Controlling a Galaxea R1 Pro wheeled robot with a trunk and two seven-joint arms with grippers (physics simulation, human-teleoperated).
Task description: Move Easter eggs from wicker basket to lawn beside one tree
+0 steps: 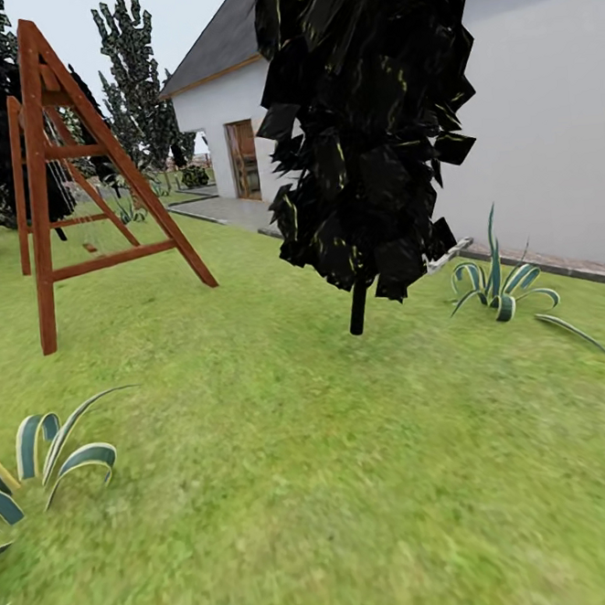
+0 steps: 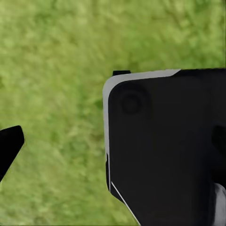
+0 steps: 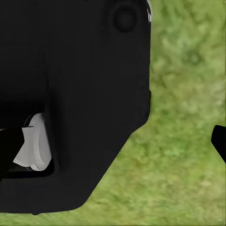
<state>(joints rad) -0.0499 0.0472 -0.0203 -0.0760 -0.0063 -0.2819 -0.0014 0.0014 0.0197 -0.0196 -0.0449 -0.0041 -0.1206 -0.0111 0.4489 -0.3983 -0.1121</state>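
We judge that we are in transit across the lawn (image 1: 337,483), with the head camera looking out over the garden and not down at any work; no wicker basket and no Easter eggs appear before us, so we cannot say where they lie from here, nor whether any egg is carried. Both wrist cameras look down at grass past a large black body panel (image 2: 169,146), which suggests the arms hang tucked beside the trunk for travel; a dark tip sits at the edge of each wrist view, but we cannot tell how far either pincer is open or whether it holds anything.

The ground is flat, bright green turf; a red-brown wooden swing frame (image 1: 62,177) stands ahead to our left; a dark cone-shaped tree on a thin stem (image 1: 365,123) rises just ahead; striped agave-like plants (image 1: 498,281) sit near it and at our near left. Beyond, a white house (image 1: 533,108) with a doorway (image 1: 243,159) and grey paving along its wall closes the view; no thick-trunked tree suited to the eggs is in sight.
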